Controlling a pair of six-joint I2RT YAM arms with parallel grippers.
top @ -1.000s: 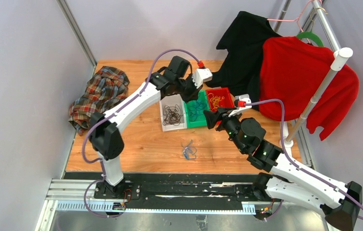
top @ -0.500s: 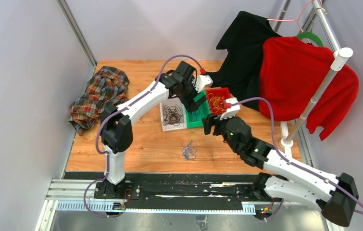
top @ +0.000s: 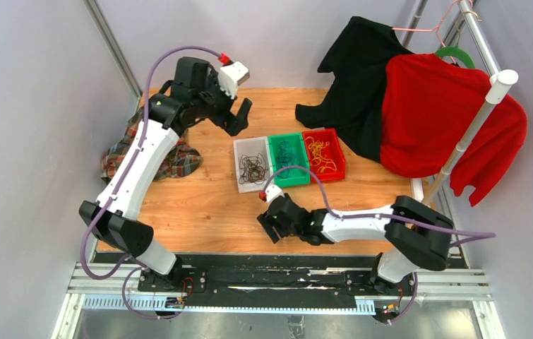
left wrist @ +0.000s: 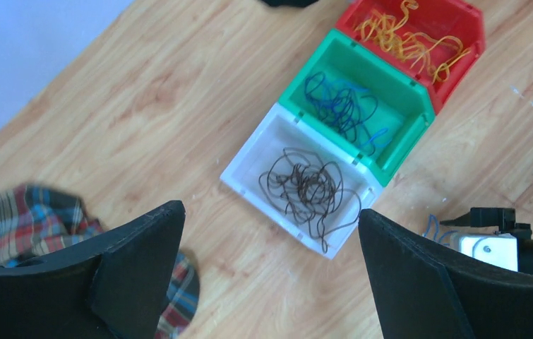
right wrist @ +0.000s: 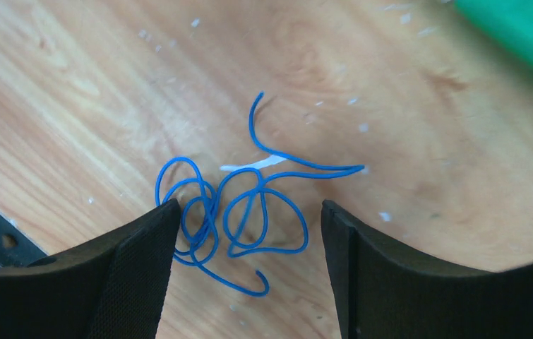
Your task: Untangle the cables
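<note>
Loose blue cables [right wrist: 235,212] lie tangled on the wooden table near its front edge. My right gripper [right wrist: 249,205] hangs low over them, open, its fingers either side of the clump, and the left finger [right wrist: 136,268] overlaps some loops. In the top view that gripper [top: 270,229] hides the clump. Black cables [left wrist: 309,187] fill a white bin [top: 237,166], blue ones [left wrist: 341,106] a green bin [top: 293,182], and yellow-orange ones [left wrist: 404,39] a red bin [top: 328,176]. My left gripper [top: 238,116] is raised at the back left of the bins, open and holding nothing.
A plaid shirt [top: 182,159] lies on the table's left side under the left arm. A black garment [top: 358,78] and a red sweater [top: 447,113] hang from a rack with a white pole [top: 461,141] at the right. Grey walls close in the left and back.
The left gripper opened over the bins, then lifted away to the back left. The right arm swung from the bins down to the table's front, over the blue clump.
</note>
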